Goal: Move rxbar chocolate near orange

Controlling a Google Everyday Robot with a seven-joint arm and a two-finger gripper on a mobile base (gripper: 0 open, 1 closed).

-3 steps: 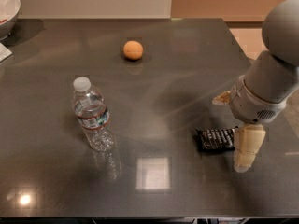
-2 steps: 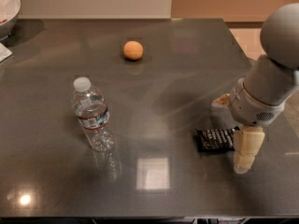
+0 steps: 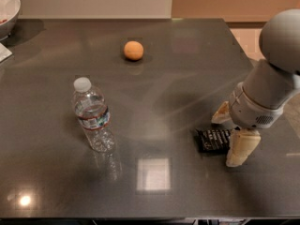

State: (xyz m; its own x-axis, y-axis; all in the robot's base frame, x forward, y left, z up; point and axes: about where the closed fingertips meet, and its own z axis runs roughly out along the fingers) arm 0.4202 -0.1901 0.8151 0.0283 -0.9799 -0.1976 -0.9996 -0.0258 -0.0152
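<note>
The rxbar chocolate [image 3: 212,139], a flat black bar with white lettering, lies on the dark table near its right front. My gripper [image 3: 228,138] is down at the table over the bar's right end. It is open, with one cream finger [image 3: 241,147] on the near side and the other [image 3: 220,116] on the far side. The bar's right end is hidden behind the near finger. The orange [image 3: 133,50] sits far off at the back middle of the table.
A clear water bottle [image 3: 93,114] stands upright left of centre. A white bowl [image 3: 8,7] is at the back left corner. The table's right edge [image 3: 248,55] runs close behind my arm. Bare tabletop lies between the bar and the orange.
My gripper has shifted very slightly to the left at the bar. The bar, the orange and the bottle have not moved.
</note>
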